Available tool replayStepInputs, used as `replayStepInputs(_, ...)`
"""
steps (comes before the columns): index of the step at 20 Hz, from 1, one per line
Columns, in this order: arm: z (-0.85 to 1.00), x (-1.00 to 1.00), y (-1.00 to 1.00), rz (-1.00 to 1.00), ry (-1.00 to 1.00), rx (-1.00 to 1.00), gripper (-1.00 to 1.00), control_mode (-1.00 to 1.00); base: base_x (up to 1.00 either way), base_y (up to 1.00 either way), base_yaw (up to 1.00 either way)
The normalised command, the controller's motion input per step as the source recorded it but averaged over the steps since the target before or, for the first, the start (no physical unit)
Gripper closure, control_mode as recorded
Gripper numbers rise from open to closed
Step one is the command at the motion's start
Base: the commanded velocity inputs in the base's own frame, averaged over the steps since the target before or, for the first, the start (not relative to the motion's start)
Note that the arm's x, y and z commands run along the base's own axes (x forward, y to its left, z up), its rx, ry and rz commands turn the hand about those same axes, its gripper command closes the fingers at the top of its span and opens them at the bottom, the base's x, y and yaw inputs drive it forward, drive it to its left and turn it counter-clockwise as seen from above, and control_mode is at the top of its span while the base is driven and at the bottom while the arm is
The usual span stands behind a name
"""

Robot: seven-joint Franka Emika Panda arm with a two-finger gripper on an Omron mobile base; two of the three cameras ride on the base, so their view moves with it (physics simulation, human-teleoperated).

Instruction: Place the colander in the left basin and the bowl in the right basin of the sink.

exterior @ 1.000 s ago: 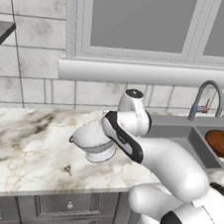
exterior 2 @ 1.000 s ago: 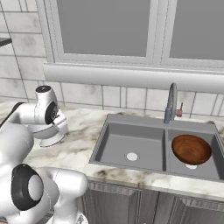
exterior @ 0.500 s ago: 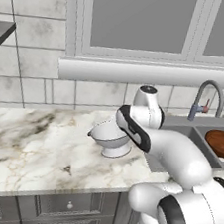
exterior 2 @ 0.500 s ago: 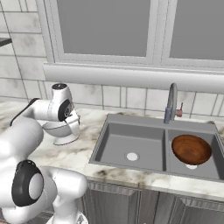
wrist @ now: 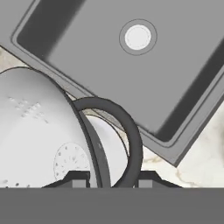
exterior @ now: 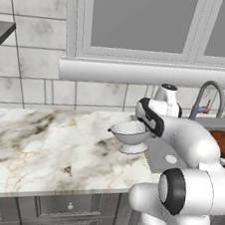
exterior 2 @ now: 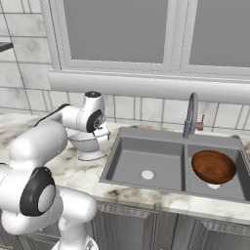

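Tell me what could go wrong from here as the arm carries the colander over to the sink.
1. The gripper seems to hold the colander only by one dark loop handle, so it could swing or slip.
2. The colander hangs low beside the sink edge; its foot might clip the rim before reaching the left basin.
3. Overshooting could knock the bowl in the right basin.

My left base view looks from behind the arm's left, my right base view from its right; both face forward and down and share the sink [exterior 2: 176,161]. My hand view looks down, very near, at the left basin [wrist: 131,61].
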Motion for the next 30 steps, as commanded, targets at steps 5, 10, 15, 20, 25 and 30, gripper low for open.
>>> replayStepInputs(5, 0.0, 0.06, -0.71, -0.12, 0.02, 0.04, 1.0, -1.0, 0.0, 0.0, 0.0)
replayStepInputs(10, 0.0, 0.0, -0.59, -0.14, 0.0, 0.0, 1.0, -1.0, 0.0, 0.0, 0.0)
replayStepInputs(15, 0.0, 0.0, -0.56, -0.18, 0.0, 0.0, 1.0, -1.0, 0.0, 0.0, 0.0)
replayStepInputs(20, 0.0, 0.03, -0.53, -0.21, 0.0, 0.0, 1.0, -1.0, 0.0, 0.0, 0.0)
replayStepInputs(25, 0.0, 0.1, -0.47, -0.21, 0.0, 0.0, 1.0, -1.0, 0.0, 0.0, 0.0)
replayStepInputs(30, -0.01, 0.14, -0.4, -0.22, 0.0, 0.0, 1.0, -1.0, 0.0, 0.0, 0.0)
